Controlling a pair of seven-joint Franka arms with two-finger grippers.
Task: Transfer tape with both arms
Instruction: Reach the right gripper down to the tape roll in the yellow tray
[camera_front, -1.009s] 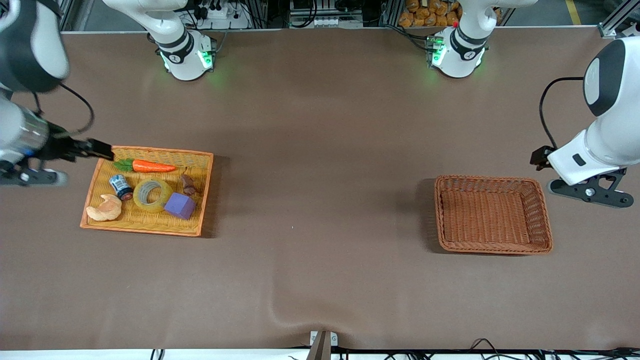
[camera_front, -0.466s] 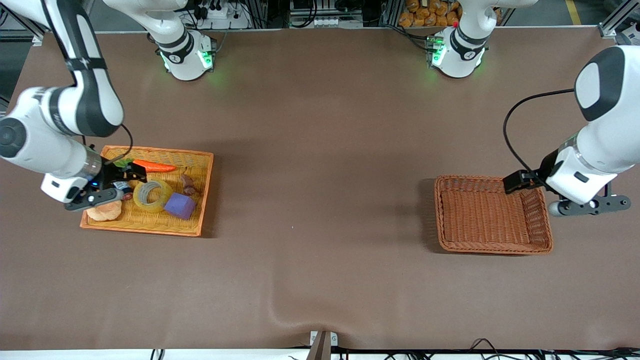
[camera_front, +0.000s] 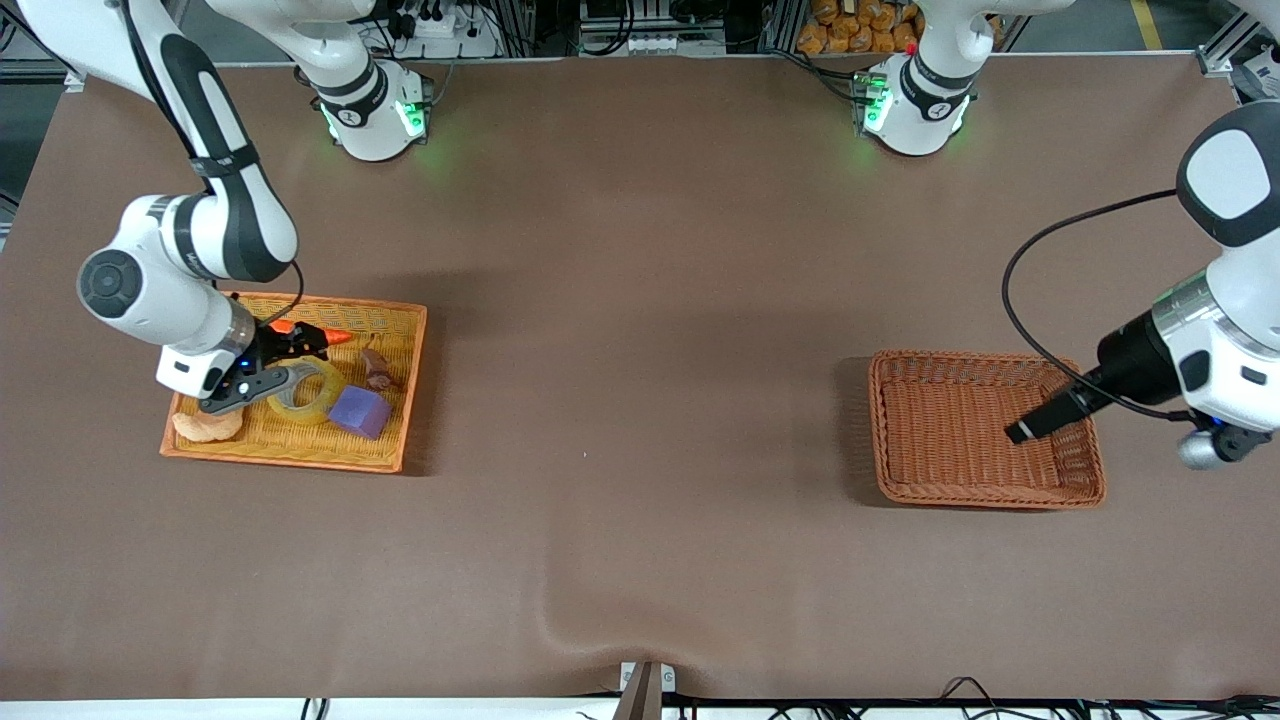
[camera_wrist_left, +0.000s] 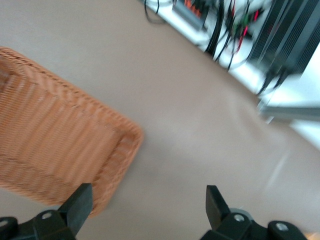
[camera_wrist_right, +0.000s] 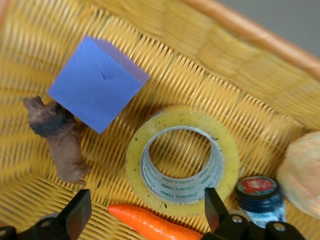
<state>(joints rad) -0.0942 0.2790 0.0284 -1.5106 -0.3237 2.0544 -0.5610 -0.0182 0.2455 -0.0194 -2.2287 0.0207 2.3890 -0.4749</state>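
Observation:
The tape (camera_wrist_right: 182, 161), a translucent yellow roll with a grey-white core, lies flat in the yellow woven tray (camera_front: 411, 385) at the right arm's end of the table. It sits between an orange carrot (camera_wrist_right: 150, 226) and a purple block (camera_wrist_right: 95, 82). My right gripper (camera_wrist_right: 146, 210) hangs open just above the carrot and the roll's edge, holding nothing. In the front view it (camera_front: 300, 345) covers part of the tape (camera_front: 318, 408). My left gripper (camera_front: 1022, 432) is open and empty over the brown wicker basket (camera_front: 950, 430), near one basket corner (camera_wrist_left: 120, 145) in the left wrist view.
The tray also holds a small dark-lidded can (camera_wrist_right: 257, 194), a croissant (camera_front: 205, 427) and a brown lump (camera_wrist_right: 57, 137). The brown basket at the left arm's end has nothing in it. Bare brown table lies between tray and basket.
Both arms have swung in from the table's ends. The right gripper moved across the tray to above the carrot and tape. The left gripper moved over the brown basket.

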